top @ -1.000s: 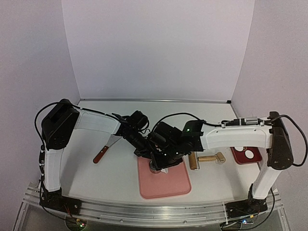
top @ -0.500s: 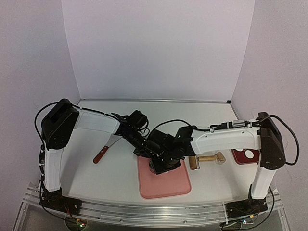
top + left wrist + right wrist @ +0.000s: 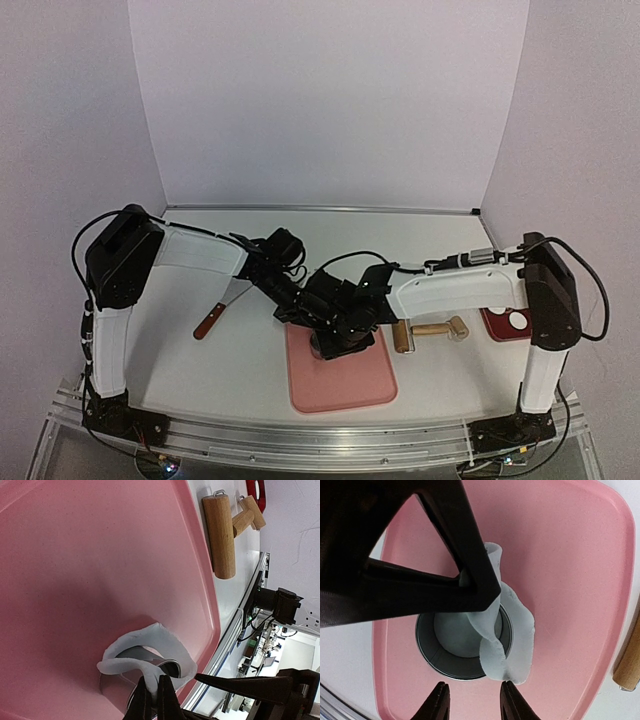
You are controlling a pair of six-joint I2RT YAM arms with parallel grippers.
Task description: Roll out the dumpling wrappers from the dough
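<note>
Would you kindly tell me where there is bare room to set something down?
Free: the pink mat's near half, the table between knife and mat, the strip along the back wall. Crowded: the mat's far edge, where the left gripper and right gripper reach the ring cutter and dough.

From above, the arms crowd over the far edge of the pink board and hide the dough and ring cutter. Closer in, the dough drapes over part of the cutter's rim. The left claw blocks one corner of the board, and the rolling pin runs out of view. The white patch on the red tray, at the right edge of the desk, is too small to make out.
</note>
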